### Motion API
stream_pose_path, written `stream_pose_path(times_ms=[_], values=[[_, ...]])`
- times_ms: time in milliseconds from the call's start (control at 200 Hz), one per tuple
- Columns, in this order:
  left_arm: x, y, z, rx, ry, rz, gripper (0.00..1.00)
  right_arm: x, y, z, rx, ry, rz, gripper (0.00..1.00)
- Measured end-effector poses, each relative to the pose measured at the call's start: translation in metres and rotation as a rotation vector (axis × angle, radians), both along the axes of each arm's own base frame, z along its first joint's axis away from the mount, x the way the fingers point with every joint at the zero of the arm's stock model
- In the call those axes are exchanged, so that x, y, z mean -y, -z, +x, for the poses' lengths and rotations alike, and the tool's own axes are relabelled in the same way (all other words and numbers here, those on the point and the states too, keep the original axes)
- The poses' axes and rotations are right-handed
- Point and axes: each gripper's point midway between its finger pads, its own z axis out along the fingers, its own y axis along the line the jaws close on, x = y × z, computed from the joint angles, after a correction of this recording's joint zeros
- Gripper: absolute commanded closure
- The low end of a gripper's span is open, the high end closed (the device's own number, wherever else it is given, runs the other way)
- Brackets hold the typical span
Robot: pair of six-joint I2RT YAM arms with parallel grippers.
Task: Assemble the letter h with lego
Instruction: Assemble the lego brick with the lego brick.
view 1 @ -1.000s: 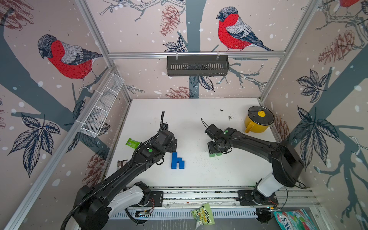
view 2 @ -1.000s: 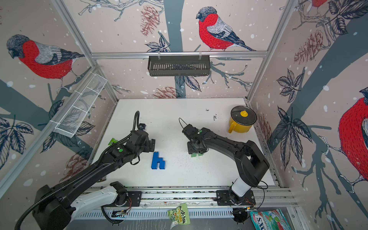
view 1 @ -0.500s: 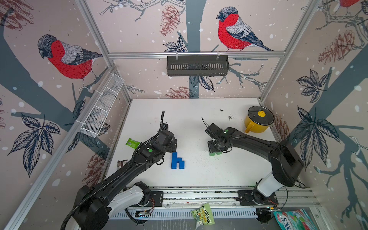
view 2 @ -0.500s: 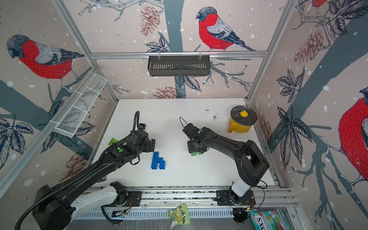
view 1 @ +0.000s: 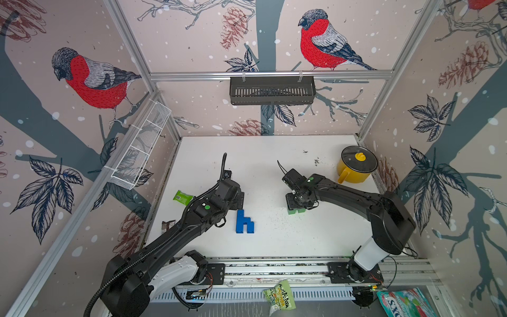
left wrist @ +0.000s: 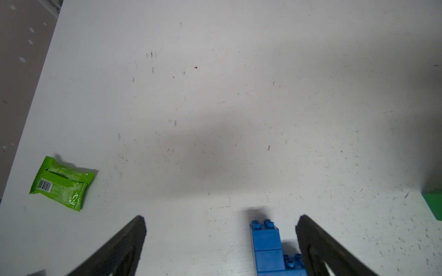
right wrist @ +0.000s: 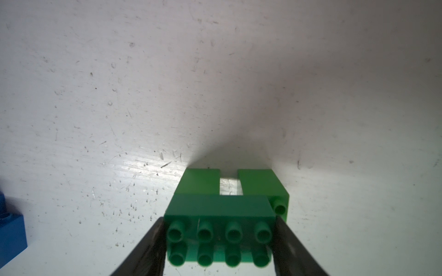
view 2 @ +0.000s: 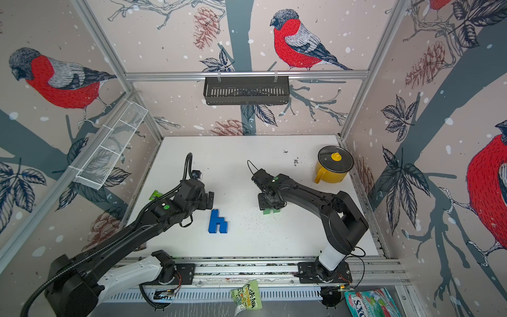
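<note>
A blue lego letter h [view 1: 244,222] [view 2: 217,222] lies flat on the white table [view 1: 260,164]. My left gripper [view 1: 239,198] [left wrist: 221,222] hovers open just behind it; the h's tall stem [left wrist: 266,241] shows between the fingers, nearer one of them, touching neither. My right gripper [view 1: 297,201] [right wrist: 220,222] is shut on a green lego piece [view 1: 295,210] [view 2: 271,210]. Its fingers press both ends of an oblong eight-stud brick [right wrist: 218,241] that bridges two green square bricks [right wrist: 201,181] with a gap between. The piece rests on the table.
A flat light-green packet [view 1: 182,197] [left wrist: 62,184] lies left of my left arm, with a dark wrapper [view 1: 167,225] near the left edge. A yellow lidded pot [view 1: 355,167] stands at the back right. A black basket [view 1: 271,90] and a white wire basket [view 1: 141,148] hang on the walls.
</note>
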Motion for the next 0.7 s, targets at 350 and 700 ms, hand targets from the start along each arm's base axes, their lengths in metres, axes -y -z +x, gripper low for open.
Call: stream_pose_path(times_ms=[350,700], values=[[0.000,0.001,0.000,-0.004,0.002,0.000,0.02,-0.010,-0.012,-0.014,-0.003,0.028,0.005,0.52],[0.001,0.001,0.000,-0.004,0.004,-0.003,0.02,-0.003,-0.005,-0.024,-0.019,0.117,0.015,0.41]])
